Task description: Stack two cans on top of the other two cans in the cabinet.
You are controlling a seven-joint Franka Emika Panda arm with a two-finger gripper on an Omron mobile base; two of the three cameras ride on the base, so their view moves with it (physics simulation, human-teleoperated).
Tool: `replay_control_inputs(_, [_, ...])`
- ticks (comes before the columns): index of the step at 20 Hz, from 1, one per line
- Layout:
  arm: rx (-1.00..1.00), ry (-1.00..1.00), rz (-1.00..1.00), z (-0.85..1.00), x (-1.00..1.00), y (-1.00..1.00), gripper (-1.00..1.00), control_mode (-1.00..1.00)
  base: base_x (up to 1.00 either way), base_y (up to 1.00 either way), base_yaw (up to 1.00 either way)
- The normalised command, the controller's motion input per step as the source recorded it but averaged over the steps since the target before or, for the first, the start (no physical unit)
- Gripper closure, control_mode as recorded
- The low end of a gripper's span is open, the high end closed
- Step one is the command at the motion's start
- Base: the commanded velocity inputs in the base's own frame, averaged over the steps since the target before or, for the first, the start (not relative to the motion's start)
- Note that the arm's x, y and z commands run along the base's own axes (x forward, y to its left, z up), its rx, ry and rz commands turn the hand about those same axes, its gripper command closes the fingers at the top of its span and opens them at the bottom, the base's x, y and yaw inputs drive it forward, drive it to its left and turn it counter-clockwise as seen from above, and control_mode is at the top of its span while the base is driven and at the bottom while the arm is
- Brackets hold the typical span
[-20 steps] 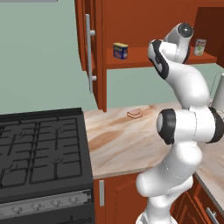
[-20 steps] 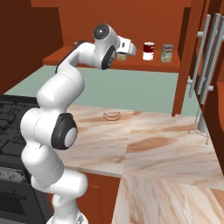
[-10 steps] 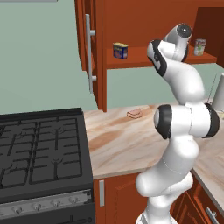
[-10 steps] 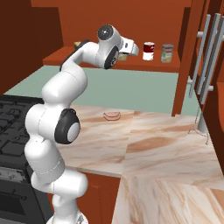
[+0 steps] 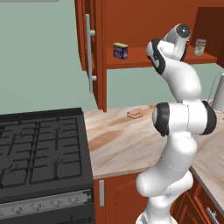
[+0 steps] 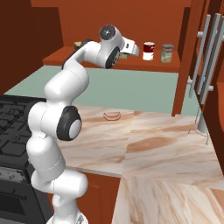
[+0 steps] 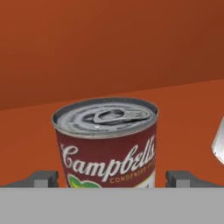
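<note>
The hand (image 7: 111, 178) is raised to the level of the shelf board (image 6: 131, 64) inside the reddish-brown wall cabinet (image 5: 144, 26), and a red Campbell's soup can (image 7: 106, 142) stands upright on that shelf directly in front of it. In the hand view the can sits between the two finger tips (image 7: 43, 178), one to each side of its lower part, with a visible gap on either side, so the hand is spread wide and grips nothing. The can's silver pull-tab lid faces up. Just past the hand's right, at the edge of that view, shows a sliver of a red-and-white can (image 6: 166, 53); in the right base view it stands beside the red can, close but apart. Well off to the hand's other side, farther along the same shelf, rests the squat blue-and-yellow can (image 5: 120, 50). Below, on the marble surface (image 6: 157, 148), lies a small flat brown item (image 6: 112, 115).
</note>
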Motion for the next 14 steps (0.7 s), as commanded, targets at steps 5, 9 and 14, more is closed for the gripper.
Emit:
replay_control_inputs(5, [0.00, 0.00, 0.00, -0.13, 0.06, 0.00, 1.00, -1.00, 0.00, 0.00, 0.00])
replay_control_inputs(9, [0.01, 0.00, 0.03, -0.03, -0.15, 0.00, 1.00, -1.00, 0.00, 0.00, 0.00])
replay_control_inputs(14, [0.08, 0.00, 0.09, 0.14, -0.43, 0.01, 1.00, -1.00, 0.00, 0.00, 0.00])
